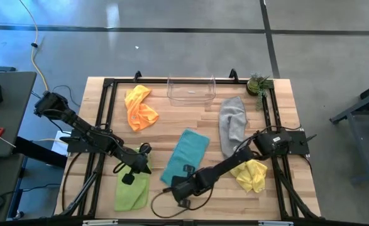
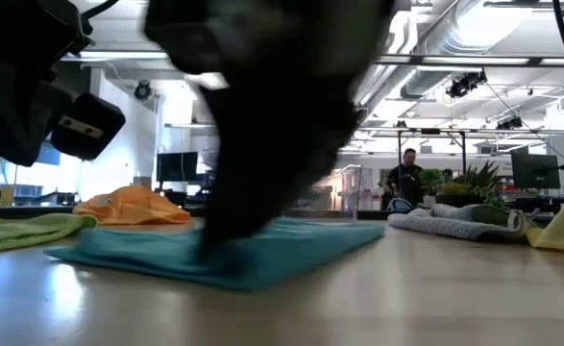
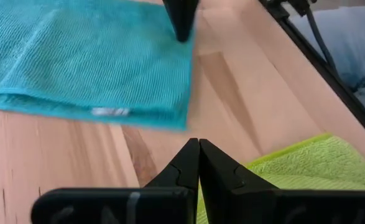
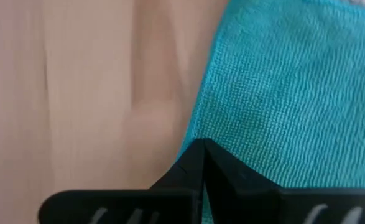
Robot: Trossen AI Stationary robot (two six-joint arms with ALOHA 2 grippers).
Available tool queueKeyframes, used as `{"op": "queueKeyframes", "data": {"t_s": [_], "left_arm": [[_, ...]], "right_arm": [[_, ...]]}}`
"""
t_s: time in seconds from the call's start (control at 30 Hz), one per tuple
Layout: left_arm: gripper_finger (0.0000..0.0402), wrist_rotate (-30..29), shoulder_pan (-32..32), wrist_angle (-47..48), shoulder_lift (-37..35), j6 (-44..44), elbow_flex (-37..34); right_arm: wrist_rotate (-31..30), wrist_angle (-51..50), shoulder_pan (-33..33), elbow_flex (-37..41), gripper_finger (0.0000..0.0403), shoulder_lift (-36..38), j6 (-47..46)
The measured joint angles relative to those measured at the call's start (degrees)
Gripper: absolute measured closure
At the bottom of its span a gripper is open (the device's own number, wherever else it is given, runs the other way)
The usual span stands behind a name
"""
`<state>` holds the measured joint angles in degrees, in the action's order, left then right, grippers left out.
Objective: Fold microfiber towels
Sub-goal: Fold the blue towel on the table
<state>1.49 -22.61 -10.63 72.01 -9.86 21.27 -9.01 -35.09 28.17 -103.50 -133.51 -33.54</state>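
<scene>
Clenched right end effector [image 4: 202,144] presses the ribbed teal towel's [image 4: 294,93] folded edge on smooth wood; left end effector [image 3: 199,143] clenched, empty.

A clear plastic bin [image 1: 191,90] is set at the wooden table's [image 1: 171,125] far edge, a potted plant [image 1: 258,83] (small, green) placed near it.

1. Two matte black, jointed robot arms, built of boxy segments, with loose black cables looping beside them.
2. The left gripper [image 3: 199,163] has two black, wedge-shaped fingers tapering to a point, mounted on a flat black bar.
3. The right gripper [image 4: 202,163] has matching black pointed fingers on a bar with pale markings.
</scene>
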Motion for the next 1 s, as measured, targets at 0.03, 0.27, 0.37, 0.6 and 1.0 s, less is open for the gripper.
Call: {"op": "queueKeyframes", "data": {"t_s": [0.03,0.27,0.37,0.6,1.0], "left_arm": [[0.0401,-0.01,0.0,-0.11,0.01,-0.03,0.01],[0.0402,-0.08,0.0,-1.6,0.14,-0.65,0.01],[0.0402,-0.4,0.0,-2.97,0.2,-0.67,-0.01],[0.039,-3.7,-1.17,-7.16,0.3,-0.56,0.03],[0.0333,-7.21,-6.03,-7.36,9.31,0.46,6.84]], "right_arm": [[0.98,-2.61,0.33,0.02,0.0402,0.63,0.54],[3.05,-14.92,3.06,0.13,0.0403,2.78,4.43],[3.06,-18.03,4.21,0.15,0.0403,3.63,5.6],[-1.77,-20.2,6.23,0.17,0.0403,8.54,6.01],[-10.49,-12.98,12.27,6.94,0.0397,9.52,-6.15]]}}
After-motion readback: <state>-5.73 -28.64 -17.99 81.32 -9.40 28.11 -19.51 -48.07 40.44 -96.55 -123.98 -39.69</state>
